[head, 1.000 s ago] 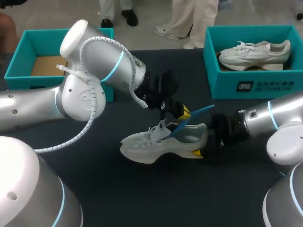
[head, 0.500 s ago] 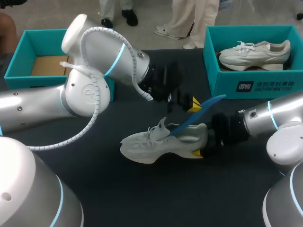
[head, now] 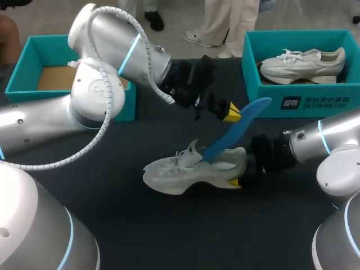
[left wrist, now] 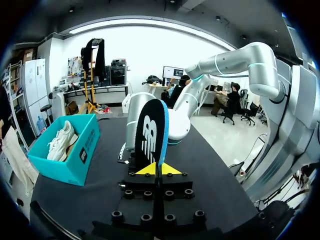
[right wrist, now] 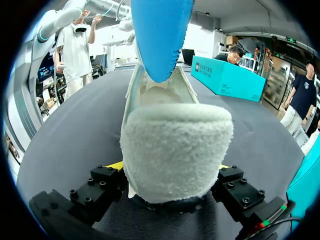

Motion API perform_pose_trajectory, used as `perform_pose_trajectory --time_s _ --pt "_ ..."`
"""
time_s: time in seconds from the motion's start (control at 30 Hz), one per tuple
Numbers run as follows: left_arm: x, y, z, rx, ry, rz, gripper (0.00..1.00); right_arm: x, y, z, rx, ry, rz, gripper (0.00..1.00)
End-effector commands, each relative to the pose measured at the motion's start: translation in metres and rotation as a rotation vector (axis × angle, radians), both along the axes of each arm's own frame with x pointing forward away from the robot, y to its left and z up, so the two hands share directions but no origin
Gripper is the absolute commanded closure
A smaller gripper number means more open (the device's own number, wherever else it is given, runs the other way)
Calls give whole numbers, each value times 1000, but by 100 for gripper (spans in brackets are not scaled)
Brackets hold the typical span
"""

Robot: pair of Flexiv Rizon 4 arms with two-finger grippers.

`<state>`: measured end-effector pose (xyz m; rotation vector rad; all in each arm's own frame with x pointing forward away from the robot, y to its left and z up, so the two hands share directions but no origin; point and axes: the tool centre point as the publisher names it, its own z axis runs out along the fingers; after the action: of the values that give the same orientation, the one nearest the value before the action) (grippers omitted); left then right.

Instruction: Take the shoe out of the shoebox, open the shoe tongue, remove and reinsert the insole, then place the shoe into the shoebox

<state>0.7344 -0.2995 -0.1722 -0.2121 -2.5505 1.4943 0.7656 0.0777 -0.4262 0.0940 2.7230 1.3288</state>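
Head view: nearest me the white shoe [head: 185, 171] rests on its sole on the dark table [head: 169, 230], my right gripper [head: 239, 181] pinching its heel from both sides. Just beyond, my left gripper [head: 230, 111] is clamped on one end of the blue insole [head: 239, 128], whose lower tip slants down to the shoe's opening. Farthest back stand two teal boxes, the right box [head: 264, 95] holding a second shoe [head: 301, 62], the left box [head: 22, 73] open.

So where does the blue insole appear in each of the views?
Head view: blue insole slants up from the white shoe to the left gripper.
Left wrist view: upright in the left gripper.
Right wrist view: above the shoe's opening.
Shared landmark: the white shoe, in head and right wrist views.
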Motion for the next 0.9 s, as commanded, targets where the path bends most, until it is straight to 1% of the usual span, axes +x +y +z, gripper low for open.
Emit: perform_pose_trajectory --time_s 0.03,0.87,0.9 --pt "2 3 5 9 1 -8 100 -1 2 -3 -2 -1 -1 100" --pt "2 3 5 9 1 -8 100 -1 2 -3 -2 -1 -1 100" --pt "0 2 10 -4 27 0 100 -1 2 -3 -2 -1 -1 100"
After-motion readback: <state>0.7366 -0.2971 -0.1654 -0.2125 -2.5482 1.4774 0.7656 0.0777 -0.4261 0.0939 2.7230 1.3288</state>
